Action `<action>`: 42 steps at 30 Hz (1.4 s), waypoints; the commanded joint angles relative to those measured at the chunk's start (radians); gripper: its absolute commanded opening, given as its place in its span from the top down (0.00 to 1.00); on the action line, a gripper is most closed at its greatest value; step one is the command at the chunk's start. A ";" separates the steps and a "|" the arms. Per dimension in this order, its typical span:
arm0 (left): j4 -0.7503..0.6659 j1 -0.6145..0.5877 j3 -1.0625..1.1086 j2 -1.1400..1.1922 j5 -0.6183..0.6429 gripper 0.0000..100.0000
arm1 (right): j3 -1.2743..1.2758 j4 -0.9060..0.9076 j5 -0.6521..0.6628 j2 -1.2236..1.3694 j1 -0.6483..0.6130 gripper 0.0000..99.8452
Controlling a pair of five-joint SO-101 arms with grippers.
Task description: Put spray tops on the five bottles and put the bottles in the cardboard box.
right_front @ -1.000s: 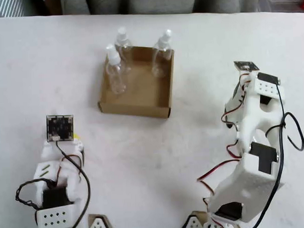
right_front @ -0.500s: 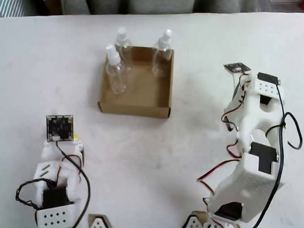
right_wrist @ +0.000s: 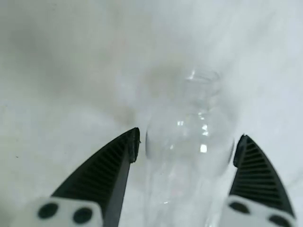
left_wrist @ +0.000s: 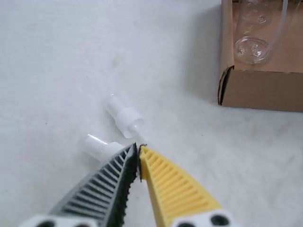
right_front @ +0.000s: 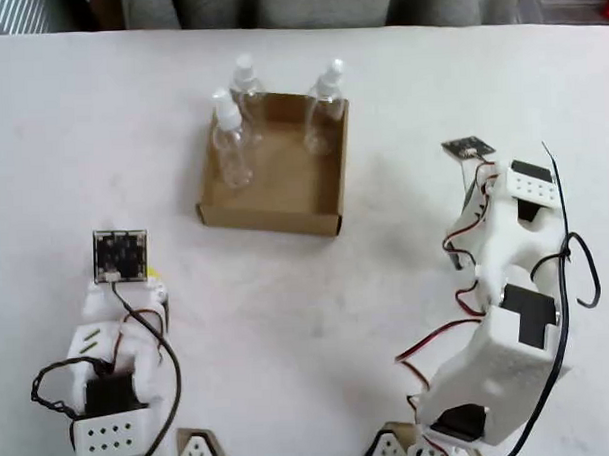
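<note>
Three clear bottles with white spray tops (right_front: pixel 231 138) (right_front: pixel 245 85) (right_front: pixel 325 107) stand upright in the cardboard box (right_front: pixel 284 204). In the left wrist view my left gripper (left_wrist: pixel 138 150) is shut with nothing in it, its tips just short of two loose white spray tops (left_wrist: pixel 123 115) (left_wrist: pixel 100 144) lying on the table. My right gripper (right_wrist: pixel 189 139) is open, its black fingers on either side of a clear bottle (right_wrist: pixel 194 113) that has no top. In the high view the right arm (right_front: pixel 500 231) covers that bottle.
The box corner (left_wrist: pixel 255 90) with a bottle base (left_wrist: pixel 252 47) inside shows beyond the spray tops in the left wrist view. The left arm (right_front: pixel 113 325) sits at the table's near left. White table (right_front: pixel 317 298) lies open between the arms and the box.
The right arm's wrist has swung a little to the left and lower over the table. The left arm and the bottles in the box have not moved.
</note>
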 commanded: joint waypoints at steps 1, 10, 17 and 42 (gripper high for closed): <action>0.000 0.012 -0.006 -0.007 -0.009 0.97 | -0.005 -0.044 0.011 -0.010 0.004 0.72; -0.002 0.012 -0.006 -0.007 -0.009 0.97 | 0.074 -0.159 0.025 -0.002 -0.002 0.72; -0.002 0.012 -0.006 -0.007 -0.009 0.97 | 0.095 -0.186 0.051 -0.002 -0.002 0.81; 0.002 0.012 -0.006 -0.007 -0.009 0.97 | 0.331 0.012 -0.293 -0.680 -0.059 0.98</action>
